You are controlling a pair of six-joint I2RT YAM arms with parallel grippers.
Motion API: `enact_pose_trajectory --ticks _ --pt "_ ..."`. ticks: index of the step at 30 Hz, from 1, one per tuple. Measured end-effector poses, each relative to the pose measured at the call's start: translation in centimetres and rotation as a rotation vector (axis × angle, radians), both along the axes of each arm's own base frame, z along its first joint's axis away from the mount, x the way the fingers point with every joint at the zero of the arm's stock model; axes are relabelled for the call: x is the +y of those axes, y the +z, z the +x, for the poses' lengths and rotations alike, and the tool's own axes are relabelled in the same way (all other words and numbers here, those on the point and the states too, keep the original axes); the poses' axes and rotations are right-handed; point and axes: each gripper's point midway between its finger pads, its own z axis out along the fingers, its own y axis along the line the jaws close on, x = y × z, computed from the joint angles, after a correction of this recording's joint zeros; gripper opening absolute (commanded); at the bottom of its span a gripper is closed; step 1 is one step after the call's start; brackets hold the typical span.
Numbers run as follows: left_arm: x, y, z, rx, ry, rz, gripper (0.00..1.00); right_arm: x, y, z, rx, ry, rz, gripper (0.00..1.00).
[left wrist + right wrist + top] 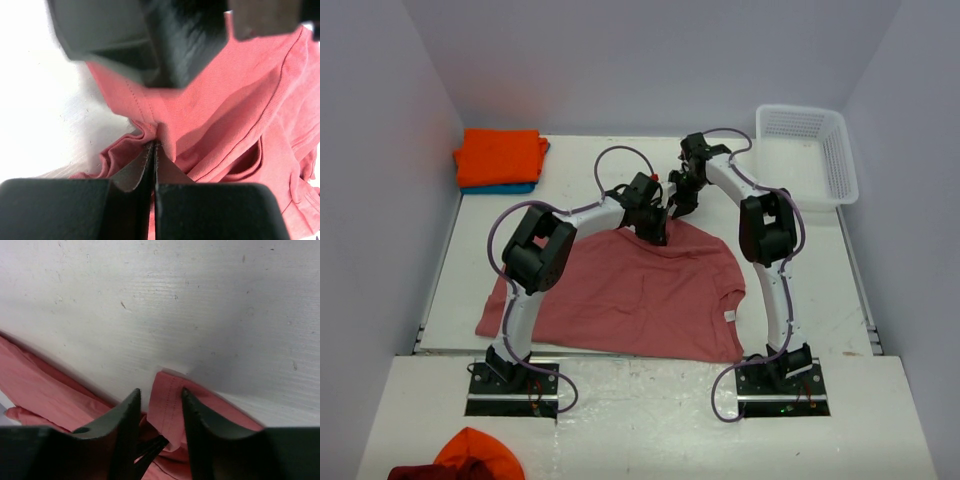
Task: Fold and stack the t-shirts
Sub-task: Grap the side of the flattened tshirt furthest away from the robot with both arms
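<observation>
Centrally on the white worktop [840, 290] lies the salmon-red t-shirt [630, 300], spread mostly flat, its small white tag [729, 316] near the right edge and its far edge bunched up where both tools meet. The left tool [154, 157] is pressed together on a raised fold of that far edge, the cloth gathered into wrinkles just at the fingertips. The left arm rises from its base, bends at a raised elbow above the shirt's left side, then reaches forward and to the right, with its wrist turned down onto the cloth. The right tool [160, 392] stands spread, its two fingers [125, 420] straddling a stitched hem corner that pokes up between them without being squeezed. The right arm climbs from its base along the shirt's right side, folds at the elbow and arches back toward the left, so that its tool hangs just beside the left one.

Well apart, in the far left corner, the orange t-shirt [500, 155] rests folded on top of the teal-blue t-shirt [510, 187]. A white lattice basket [842, 160] sits in the far right corner.
</observation>
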Motion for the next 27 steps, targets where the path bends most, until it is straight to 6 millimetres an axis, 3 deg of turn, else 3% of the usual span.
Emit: enact_pose_trajectory --ticks 5,6,7,15,19,27 --pt "0.0 0.0 0.0 -0.001 -0.001 0.000 0.02 -0.3 -0.3 -0.1 0.004 -0.007 -0.016 0.14" --pt "0.0 0.0 0.0 -0.001 -0.002 0.000 0.02 -0.3 -0.5 -0.2 0.008 -0.007 -0.019 0.04" --pt "0.0 0.0 0.0 -0.001 -0.002 0.000 0.02 -0.4 -0.7 -0.4 0.014 -0.005 -0.022 0.00" --pt "0.3 0.0 0.3 0.001 0.007 0.001 0.04 -0.7 -1.2 -1.1 0.019 -0.021 -0.024 0.00" --pt "0.8 0.1 0.7 0.003 0.021 0.008 0.06 -2.0 -1.0 -1.9 0.004 -0.041 -0.079 0.00" --pt "1.1 0.2 1.9 0.008 0.048 0.011 0.15 -4.6 1.6 -3.3 -0.051 -0.082 -0.153 0.00"
